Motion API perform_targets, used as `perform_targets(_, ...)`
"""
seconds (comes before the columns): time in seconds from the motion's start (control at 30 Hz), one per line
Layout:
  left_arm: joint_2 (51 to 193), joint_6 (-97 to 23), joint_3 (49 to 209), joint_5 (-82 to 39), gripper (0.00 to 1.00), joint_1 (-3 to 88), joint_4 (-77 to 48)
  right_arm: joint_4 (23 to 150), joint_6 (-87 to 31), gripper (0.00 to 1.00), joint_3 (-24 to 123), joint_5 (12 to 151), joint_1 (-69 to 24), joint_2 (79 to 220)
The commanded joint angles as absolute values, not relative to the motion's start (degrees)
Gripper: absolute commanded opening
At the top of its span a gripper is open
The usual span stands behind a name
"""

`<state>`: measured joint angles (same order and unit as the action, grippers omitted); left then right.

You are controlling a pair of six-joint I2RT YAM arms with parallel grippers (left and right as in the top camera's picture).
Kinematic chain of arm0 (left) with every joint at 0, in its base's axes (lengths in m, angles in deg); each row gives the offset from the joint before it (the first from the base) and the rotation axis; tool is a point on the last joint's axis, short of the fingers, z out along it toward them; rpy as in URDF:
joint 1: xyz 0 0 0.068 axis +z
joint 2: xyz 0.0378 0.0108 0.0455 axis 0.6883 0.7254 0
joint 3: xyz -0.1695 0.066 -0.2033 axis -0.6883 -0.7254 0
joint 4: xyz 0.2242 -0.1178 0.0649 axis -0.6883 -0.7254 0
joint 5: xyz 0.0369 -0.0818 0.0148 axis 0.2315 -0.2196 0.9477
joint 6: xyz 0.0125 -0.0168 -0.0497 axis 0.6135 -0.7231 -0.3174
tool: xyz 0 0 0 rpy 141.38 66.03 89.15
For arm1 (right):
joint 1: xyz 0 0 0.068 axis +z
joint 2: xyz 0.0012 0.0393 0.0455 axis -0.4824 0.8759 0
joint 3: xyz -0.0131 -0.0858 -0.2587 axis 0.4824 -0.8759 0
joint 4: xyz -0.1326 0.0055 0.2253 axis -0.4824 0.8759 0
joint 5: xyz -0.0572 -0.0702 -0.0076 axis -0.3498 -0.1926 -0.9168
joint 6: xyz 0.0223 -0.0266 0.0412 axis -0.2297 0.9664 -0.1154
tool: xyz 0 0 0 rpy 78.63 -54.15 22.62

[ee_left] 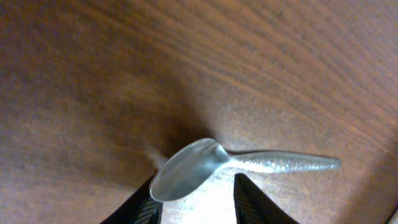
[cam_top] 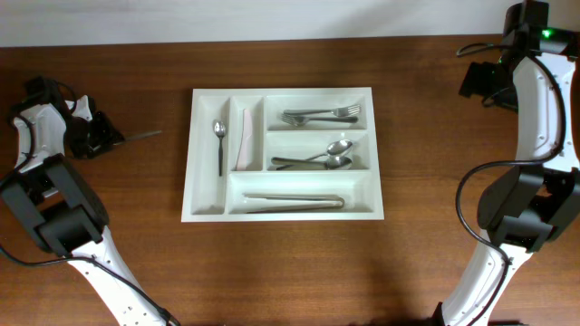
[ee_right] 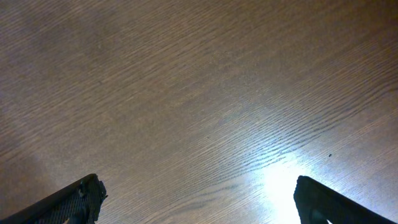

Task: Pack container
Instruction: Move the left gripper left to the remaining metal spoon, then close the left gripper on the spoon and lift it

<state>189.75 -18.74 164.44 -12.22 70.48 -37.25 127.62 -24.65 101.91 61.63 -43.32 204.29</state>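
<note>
The container [cam_top: 207, 172] is a large white tray in the middle of the table. It holds forks [cam_top: 322, 115], spoons [cam_top: 322, 156], tongs [cam_top: 294, 200], a small spoon [cam_top: 218, 145] and a white piece [cam_top: 245, 140]. A loose metal spoon [ee_left: 205, 165] lies at the far left of the table, its handle [cam_top: 143, 136] pointing toward the tray. My left gripper [ee_left: 194, 199] stands part open around the spoon's bowl: the bowl overlaps the left finger [ee_left: 146, 208], and bare table shows between it and the right finger [ee_left: 249, 202]. My right gripper [ee_right: 196, 199] is wide open over bare wood at the far right.
Both arm bases stand at the table's near edge, left [cam_top: 54, 217] and right [cam_top: 521, 213]. A pale wall edge runs along the back of the wooden table [cam_top: 435, 263].
</note>
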Motion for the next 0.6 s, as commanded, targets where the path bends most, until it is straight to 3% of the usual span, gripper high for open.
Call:
perform_targets(0.0,190.2,-17.9,161.5,-12.6,0.33,70.8,-34.9,127.6,-24.7,0.99,102.1,60.7,-43.1,204.5)
perform_targets(0.27,190.2,-17.9,159.0,-12.6,0.02,70.8,-31.8,127.6,-24.7,0.99,102.1,60.7,-43.1,204.5)
perform_targets(0.57,190.2,-18.3,159.1,-18.9,0.02,70.8,-30.5,127.6,-24.7,0.99,102.1,60.7,-43.1,204.5)
